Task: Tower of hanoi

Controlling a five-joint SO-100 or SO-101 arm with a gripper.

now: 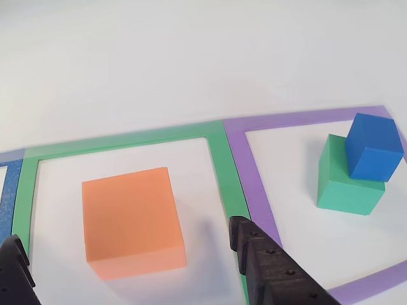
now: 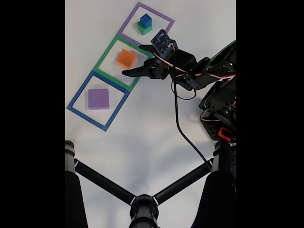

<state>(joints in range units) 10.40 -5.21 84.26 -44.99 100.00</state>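
Orange foam block (image 1: 132,219) (matte, square) inside green outline (image 1: 127,143)

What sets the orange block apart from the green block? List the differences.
1. Colour and size: the orange block is clearly larger than the green block.
2. Load: the orange block's top is bare, while the green block carries the blue block, set askew and overhanging an edge.
3. Place: the orange block sits inside the green tape outline, the green block inside the purple tape outline.
Both are matte, square-edged blocks resting flat on the table.
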